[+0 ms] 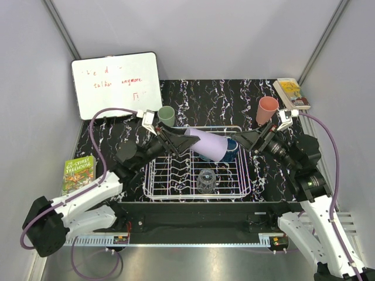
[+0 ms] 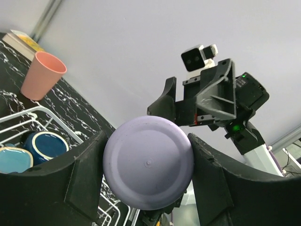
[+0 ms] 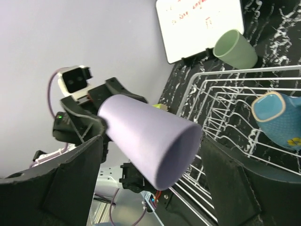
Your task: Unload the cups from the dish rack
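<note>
Top external view: the left gripper [image 1: 183, 142] is clamped on the base end of the lavender cup [image 1: 208, 146], which hangs on its side over the far part of the dish rack [image 1: 157, 182]. The cup's long axis runs away from that gripper straight toward the right gripper [image 1: 243, 140], mouth leading, so the right one is the nearer free hand. We cannot tell from here whether its fingertips touch the rim. A dark blue cup [image 1: 232, 151] lies half hidden beneath the lavender one.

Left wrist view: both fingers press the sides of the cup's flat bottom, which hides the rest of the cup. The right gripper shows beyond it, fingertips in view.

Right wrist view: the mouth points at us between fingers spread wide, with a gap on each side, gripping nothing. We judge a handover is close. The left fingers are mostly hidden behind the cup, and a teal cup [image 3: 277, 120] is cut off at the edge.
</note>
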`<act>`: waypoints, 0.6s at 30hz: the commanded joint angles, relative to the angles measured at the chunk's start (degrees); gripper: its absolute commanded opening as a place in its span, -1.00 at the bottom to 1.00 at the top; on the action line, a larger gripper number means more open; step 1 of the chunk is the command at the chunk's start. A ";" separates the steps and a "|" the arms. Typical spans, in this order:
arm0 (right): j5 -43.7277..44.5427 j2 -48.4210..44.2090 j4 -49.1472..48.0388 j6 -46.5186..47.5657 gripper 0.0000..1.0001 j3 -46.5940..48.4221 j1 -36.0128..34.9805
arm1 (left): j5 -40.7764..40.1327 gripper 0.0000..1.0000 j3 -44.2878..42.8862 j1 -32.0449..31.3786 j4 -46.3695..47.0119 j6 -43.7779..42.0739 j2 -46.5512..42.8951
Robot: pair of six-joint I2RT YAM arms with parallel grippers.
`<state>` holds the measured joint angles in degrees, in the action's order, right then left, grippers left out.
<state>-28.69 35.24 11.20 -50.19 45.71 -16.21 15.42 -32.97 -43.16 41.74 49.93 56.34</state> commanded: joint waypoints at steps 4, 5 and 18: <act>-7.43 -0.09 -10.66 -6.39 0.82 -0.89 -0.32 | 1.28 -1.00 -2.36 0.18 7.30 0.34 2.20; -7.78 0.00 -12.68 -6.93 0.82 -1.50 -0.32 | 1.37 -1.00 -2.45 0.18 7.66 0.52 2.63; -8.84 -0.44 -12.52 -7.90 0.82 -4.23 -0.32 | 1.10 -1.00 -7.37 0.18 5.98 -2.21 4.57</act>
<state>-35.57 34.61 1.48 -56.90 42.26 -16.19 16.08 -35.88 -43.16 42.68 49.17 60.18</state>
